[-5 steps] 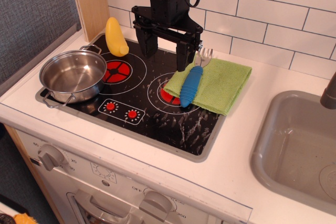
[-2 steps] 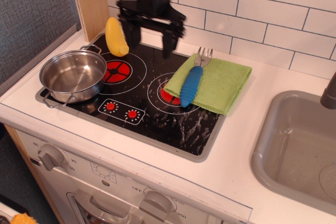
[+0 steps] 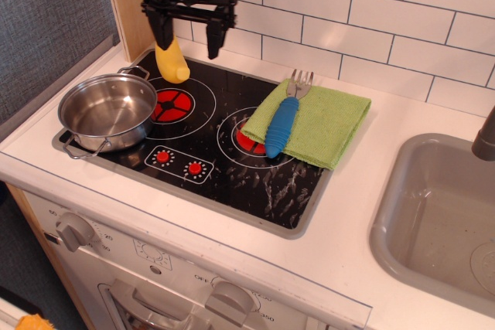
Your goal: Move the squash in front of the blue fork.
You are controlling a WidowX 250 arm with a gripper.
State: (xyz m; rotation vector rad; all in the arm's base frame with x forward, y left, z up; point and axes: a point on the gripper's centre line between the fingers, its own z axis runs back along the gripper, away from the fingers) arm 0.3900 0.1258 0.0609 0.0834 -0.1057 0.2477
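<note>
The gripper point(image 3: 188, 42) hangs at the back left corner with fingers apart, above the squash point(image 3: 172, 59). The blue fork point(image 3: 284, 120) lies on the green cloth point(image 3: 325, 121).

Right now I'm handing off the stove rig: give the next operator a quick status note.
End effector: open, empty, fingers hanging over the squash, not yet around it.
Squash: back left corner of the cooktop, beside the steel pot, not yet moved.
Blue fork: lying on the green cloth, handle reaching over the right burner.
Done: nothing placed.
Left: lower, grip the squash, carry it right, set it down in front of the fork.
</note>
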